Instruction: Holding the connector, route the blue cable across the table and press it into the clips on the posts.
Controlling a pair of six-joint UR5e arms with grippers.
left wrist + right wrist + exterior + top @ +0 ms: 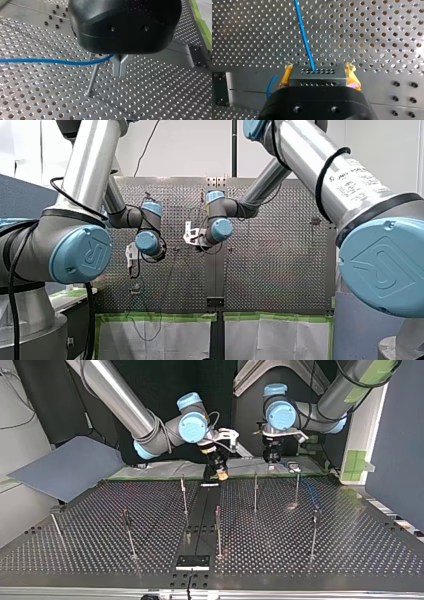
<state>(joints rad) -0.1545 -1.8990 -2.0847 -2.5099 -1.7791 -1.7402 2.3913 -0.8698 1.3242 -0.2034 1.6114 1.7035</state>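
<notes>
Two yellow pads (352, 77) of my right gripper (318, 72) clench the connector (317, 79), long axis nine-to-three, its blue cable (304, 37) leaving toward twelve o'clock, while my left gripper (120, 68) pinches that cable.

Top view, far left: grey-blue sheet (65, 472) lying tilted just off the table's (350, 530) corner. Near edge, centre: small black plate (192, 562) w/ a thin black lead (189, 584) running off it. Far right: green tape (356, 460) on a white upright (369, 422), dark blue panel (395, 435) beside it. Front view: two white sheets (277, 340) hang below the near edge, green-taped along the top; black pole (234, 147) far behind.
</notes>
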